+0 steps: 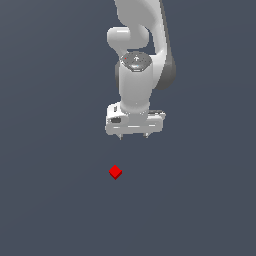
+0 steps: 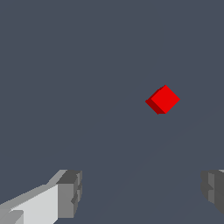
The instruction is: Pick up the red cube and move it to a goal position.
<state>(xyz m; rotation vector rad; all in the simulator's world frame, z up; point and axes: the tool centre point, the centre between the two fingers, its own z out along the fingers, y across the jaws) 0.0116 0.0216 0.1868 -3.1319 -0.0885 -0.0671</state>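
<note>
The red cube (image 1: pixel 115 172) is a tiny bright red block lying on the dark grey surface, turned so a corner faces the exterior view. My white gripper (image 1: pixel 133 136) hangs above it, pointing down, a little toward the exterior view's right of the cube and well clear of it. Its jaws stand wide apart and hold nothing. In the wrist view the cube (image 2: pixel 163 99) lies apart from the fingers (image 2: pixel 70 193), outside the gap between them, and the gripper (image 2: pixel 142 192) is open.
The flat dark grey surface (image 1: pixel 50 200) fills both views. The white arm (image 1: pixel 137 60) rises above the gripper toward the top of the exterior view. Nothing else shows.
</note>
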